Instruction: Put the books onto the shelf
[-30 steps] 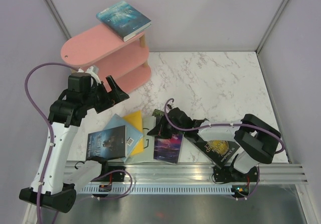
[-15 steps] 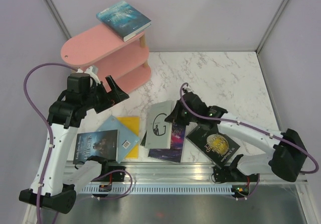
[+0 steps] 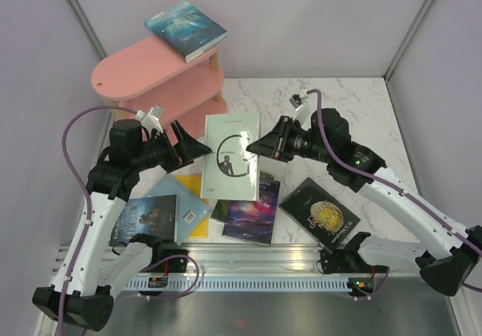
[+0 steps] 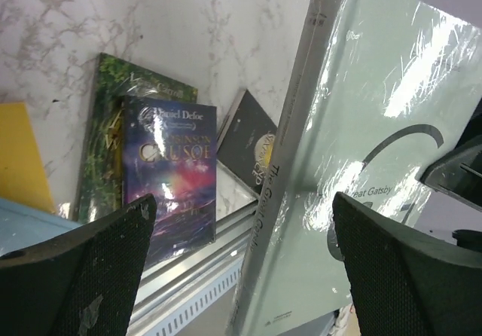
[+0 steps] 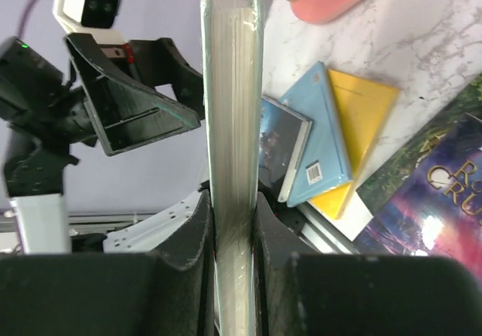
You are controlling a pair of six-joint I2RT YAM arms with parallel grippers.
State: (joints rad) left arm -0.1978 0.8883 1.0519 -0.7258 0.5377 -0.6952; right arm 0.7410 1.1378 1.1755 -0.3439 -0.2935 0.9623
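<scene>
My right gripper is shut on the right edge of a grey-white book and holds it in the air over the table's middle. In the right wrist view its page edge is clamped between both fingers. My left gripper stands open just left of that book. In the left wrist view the book's spine runs through the gap between the wide fingers; no contact shows. The pink shelf stands at the back left, with a teal book on its top board.
On the table near the front lie a dark blue book, a light blue one, a yellow one, a purple one over a green one, and a black book with a gold moon. Grey walls close in the sides.
The right arm has lifted the grey-white book off the pile and carried it up and toward the back. The left gripper has swung right, toward the book's spine.
</scene>
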